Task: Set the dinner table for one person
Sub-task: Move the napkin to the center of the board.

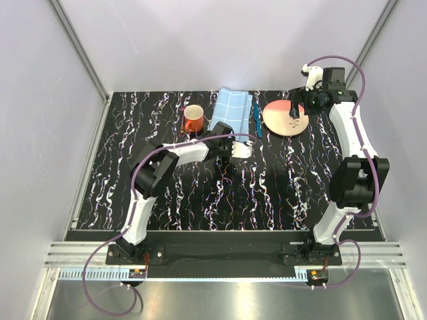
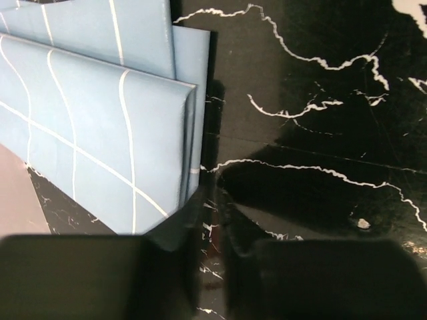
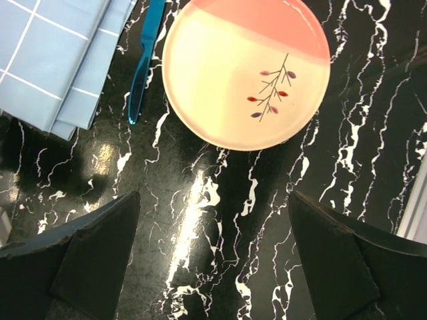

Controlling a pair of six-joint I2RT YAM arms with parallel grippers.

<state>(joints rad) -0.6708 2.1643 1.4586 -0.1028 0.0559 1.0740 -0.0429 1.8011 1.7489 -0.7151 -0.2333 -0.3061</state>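
Under both jaws, dinner table [image 1: 267, 193]

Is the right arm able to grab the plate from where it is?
Probably yes. The right gripper is open close to the plate, with only bare dinner table between them; the blue utensil lies off to one side.

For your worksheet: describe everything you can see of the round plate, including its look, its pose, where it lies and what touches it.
The plate is round and shallow, and looks like glazed ceramic. It is pale cream with a pink band across one side and a small sprig of red and purple leaves. It lies flat and empty on the dinner table, at the far right. A blue utensil lies close beside it, seemingly not touching. The right gripper hovers open above, clear of it.
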